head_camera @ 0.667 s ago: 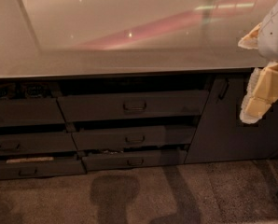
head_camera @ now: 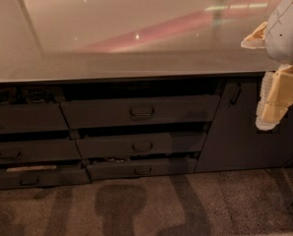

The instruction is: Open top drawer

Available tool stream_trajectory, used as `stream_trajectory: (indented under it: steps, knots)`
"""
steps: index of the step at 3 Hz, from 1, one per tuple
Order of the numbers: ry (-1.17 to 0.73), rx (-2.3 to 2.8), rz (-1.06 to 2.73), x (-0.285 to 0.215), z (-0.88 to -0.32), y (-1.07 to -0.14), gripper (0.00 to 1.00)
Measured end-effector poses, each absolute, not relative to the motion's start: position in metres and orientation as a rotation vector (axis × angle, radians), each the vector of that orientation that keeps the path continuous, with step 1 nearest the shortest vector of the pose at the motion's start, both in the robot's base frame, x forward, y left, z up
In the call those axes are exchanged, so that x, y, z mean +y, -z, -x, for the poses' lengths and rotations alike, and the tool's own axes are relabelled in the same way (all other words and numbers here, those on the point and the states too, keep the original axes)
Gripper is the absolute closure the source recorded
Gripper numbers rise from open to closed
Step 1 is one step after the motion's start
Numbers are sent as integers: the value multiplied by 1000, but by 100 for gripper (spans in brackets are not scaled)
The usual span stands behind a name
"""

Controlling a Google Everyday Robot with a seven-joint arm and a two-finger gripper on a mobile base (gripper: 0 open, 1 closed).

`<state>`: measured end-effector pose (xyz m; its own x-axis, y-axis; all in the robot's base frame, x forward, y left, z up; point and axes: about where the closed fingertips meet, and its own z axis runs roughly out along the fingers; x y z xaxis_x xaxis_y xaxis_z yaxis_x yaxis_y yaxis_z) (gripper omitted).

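The top drawer is the widest dark grey front in the middle column, just under the counter edge, with a small black loop handle at its centre. It stands slightly out, with a dark gap above it. My gripper hangs at the right edge of the camera view, pale yellow and pointing down, in front of the cabinet door. It is well to the right of the drawer handle, at about the same height, and holds nothing that I can see.
A glossy grey counter top spans the view. Two narrower drawers sit below the top one, both ajar. More drawers are on the left. A tall cabinet door is on the right. Carpet floor lies in front.
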<state>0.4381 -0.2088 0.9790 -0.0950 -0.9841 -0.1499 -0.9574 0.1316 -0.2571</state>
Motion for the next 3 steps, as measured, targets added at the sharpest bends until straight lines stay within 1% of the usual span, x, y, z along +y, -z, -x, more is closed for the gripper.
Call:
stream_trajectory:
  steps: [1, 2, 3]
  knots:
    - [134, 2130, 1896, -209, -438, -979, 0]
    - [37, 2158, 1940, -214, -457, -937, 0]
    - [-102, 2180, 1975, -219, -478, -892, 0]
